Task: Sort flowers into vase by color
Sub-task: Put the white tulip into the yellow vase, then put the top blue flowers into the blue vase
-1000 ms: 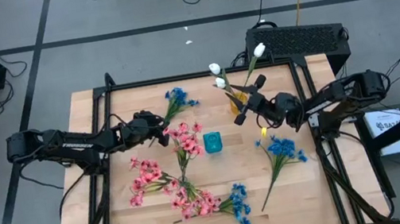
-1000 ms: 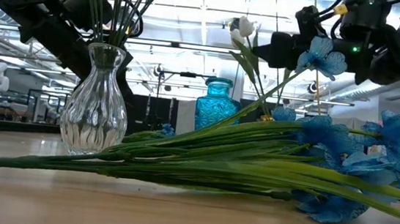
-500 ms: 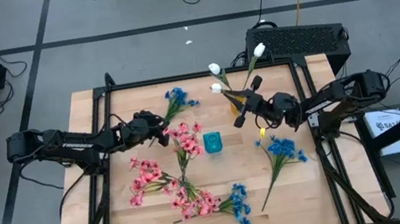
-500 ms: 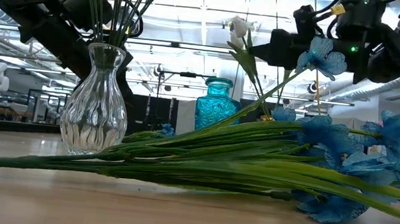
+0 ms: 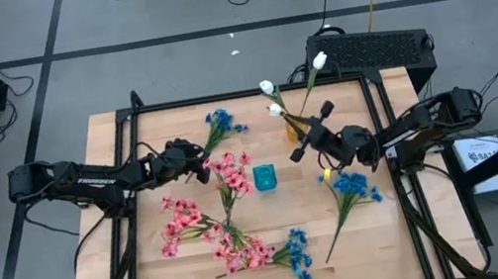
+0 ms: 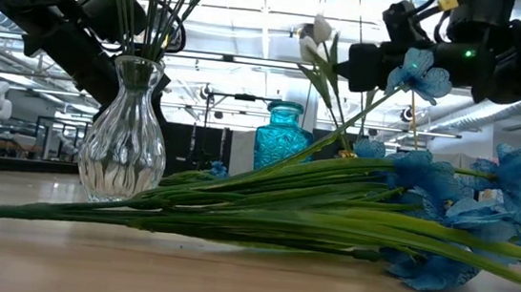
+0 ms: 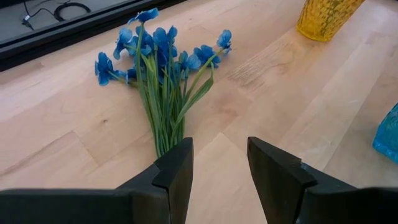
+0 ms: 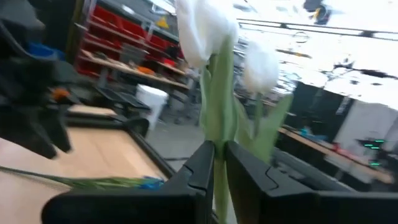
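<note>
White tulips stand in a yellow vase at the table's far middle. My right gripper is beside that vase, shut on one tulip stem; its white bud shows just past the fingers. Pink flowers stand in a clear glass vase. A blue glass vase stands mid-table. My left gripper hangs open over the stem ends of a blue spray lying flat on the table, with nothing between its fingers. My right gripper pinches one white tulip's green stem between its two fingers, a short way below the bud. The fingers come about level from the table's right and lie across the stem. The tulip stands upright; the gripper hides its lower end at the yellow vase.
Pink sprays and blue sprays lie loose on the near half of the table; in the low view their stems stretch across the front. A black case sits behind the table's far right corner.
My right gripper has shut on the tulip stem and its wrist has rolled a little while the arm swung slightly toward the table's near edge. The tulip bud has swayed a little in the low view. My left gripper has kept still.
</note>
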`<state>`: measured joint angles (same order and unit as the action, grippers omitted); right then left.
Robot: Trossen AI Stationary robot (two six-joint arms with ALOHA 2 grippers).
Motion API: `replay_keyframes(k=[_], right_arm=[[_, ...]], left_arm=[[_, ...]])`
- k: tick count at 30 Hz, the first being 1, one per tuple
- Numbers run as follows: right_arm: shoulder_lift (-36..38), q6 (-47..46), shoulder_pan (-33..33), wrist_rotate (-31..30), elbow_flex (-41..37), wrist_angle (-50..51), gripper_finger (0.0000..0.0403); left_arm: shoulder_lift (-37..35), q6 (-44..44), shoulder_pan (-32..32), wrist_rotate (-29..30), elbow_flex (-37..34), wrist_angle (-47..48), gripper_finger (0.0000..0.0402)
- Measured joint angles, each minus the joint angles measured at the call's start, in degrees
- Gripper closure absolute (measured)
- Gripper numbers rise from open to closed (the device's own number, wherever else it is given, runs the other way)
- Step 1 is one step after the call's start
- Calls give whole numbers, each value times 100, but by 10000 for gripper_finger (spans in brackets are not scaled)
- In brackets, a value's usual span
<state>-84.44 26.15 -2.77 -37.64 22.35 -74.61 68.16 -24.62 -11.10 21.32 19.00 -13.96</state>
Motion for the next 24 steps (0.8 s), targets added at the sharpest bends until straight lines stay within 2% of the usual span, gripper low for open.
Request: replay_keyframes(k=[7,18,21,24], right_arm=[[1,614,325,-629,0,-30,344],[594,1201,939,-1813,0,206,256],[818,1101,1319,-2467,0,411,237],[1021,913,1894,-3590,0,803,223]], left_arm=[[0,0,-1,0,0,0,245],[0,2,0,0,0,4,245],[0,2,0,0,0,15,245],[0,-38,-1,-72,0,12,245]])
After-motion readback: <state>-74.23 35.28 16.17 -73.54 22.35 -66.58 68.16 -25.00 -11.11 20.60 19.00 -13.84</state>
